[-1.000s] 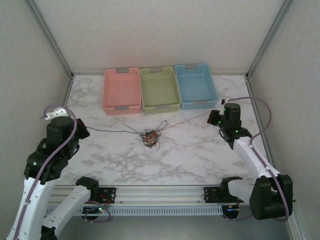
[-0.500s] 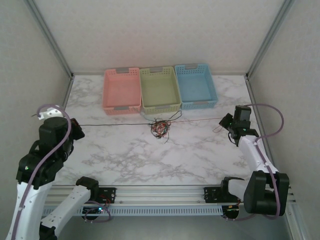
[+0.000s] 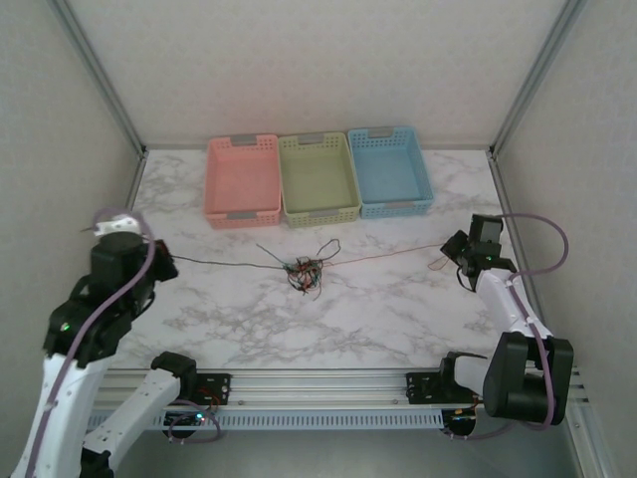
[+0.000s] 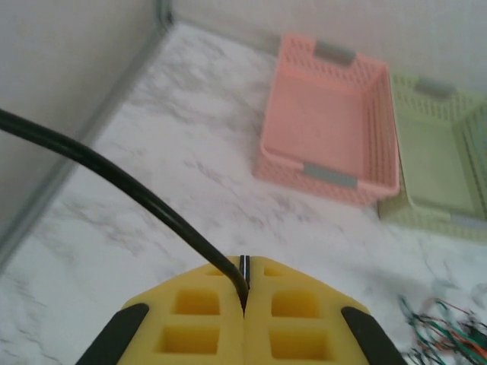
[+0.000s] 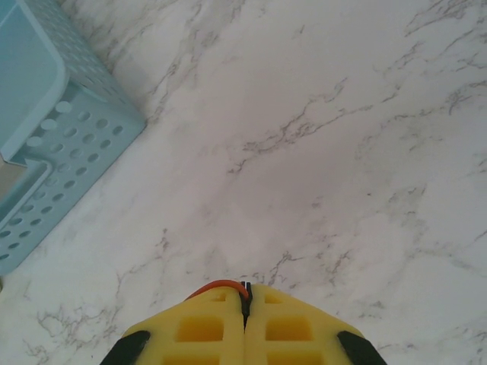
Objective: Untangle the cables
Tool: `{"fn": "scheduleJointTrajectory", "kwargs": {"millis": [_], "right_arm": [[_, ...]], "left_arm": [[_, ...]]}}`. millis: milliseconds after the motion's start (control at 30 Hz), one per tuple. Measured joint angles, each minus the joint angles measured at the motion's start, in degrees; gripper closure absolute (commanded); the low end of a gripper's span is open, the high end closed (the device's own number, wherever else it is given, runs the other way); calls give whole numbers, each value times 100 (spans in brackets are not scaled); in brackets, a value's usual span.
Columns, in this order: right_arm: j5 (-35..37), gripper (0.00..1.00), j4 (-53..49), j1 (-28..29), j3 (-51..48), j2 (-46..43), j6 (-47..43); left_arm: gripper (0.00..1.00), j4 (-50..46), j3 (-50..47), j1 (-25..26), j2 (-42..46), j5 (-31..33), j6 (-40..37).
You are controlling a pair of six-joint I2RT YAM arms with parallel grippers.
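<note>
Cables (image 3: 302, 271) bunched in knot at middle of counter (image 3: 398, 309), near front of green basket (image 3: 318, 177), not touching it. Pink basket (image 3: 242, 181) to its left, blue basket (image 3: 390, 169) to its right, row along back wall. Left claw (image 4: 244, 266) pinched tight on black strand (image 4: 114, 171). Right claw (image 5: 245, 289) pinched tight on orange-red strand (image 5: 217, 285). Strands run out from knot to opposite sides.

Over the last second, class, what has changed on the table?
The left gripper and right gripper pulled apart, tautening the wires and drawing the knot toward the baskets; then the left eased back, so the wires sag and the knot lies nearer. The right gripper ends farther right than it started. Unchanged: both shut on wires; baskets unmoved.
</note>
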State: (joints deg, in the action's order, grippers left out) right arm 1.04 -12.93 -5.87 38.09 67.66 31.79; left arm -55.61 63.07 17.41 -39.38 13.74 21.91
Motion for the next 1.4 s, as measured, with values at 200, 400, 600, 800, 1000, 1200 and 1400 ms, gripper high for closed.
{"fn": "scheduleJointTrajectory", "kwargs": {"millis": [200,400,600,800,1000,1200,1400], "right_arm": [[-262,95,-92,339,7,4,-166],[-367,57,-361,986,22,-61,-483],[-365,43,-798,1480,136,-409,-743],[-667,43,-968,1727,205,-732,-850],[-1108,47,-730,2575,284,-420,-693],[-1204,53,-149,3386,625,815,-240],[-1327,58,28,4197,1499,2081,-44]], "left_arm": [[85,417,-885,0,-761,-1172,323],[27,623,-883,0,-804,-1307,507],[15,669,-883,0,-708,-1320,682],[22,1318,-1012,417,-640,-1799,907],[28,2170,-1158,1950,-1517,-1932,1093],[19,2911,-1296,2677,-2245,-1969,1224],[14,3578,-1515,2868,-2557,-2085,1266]]}}
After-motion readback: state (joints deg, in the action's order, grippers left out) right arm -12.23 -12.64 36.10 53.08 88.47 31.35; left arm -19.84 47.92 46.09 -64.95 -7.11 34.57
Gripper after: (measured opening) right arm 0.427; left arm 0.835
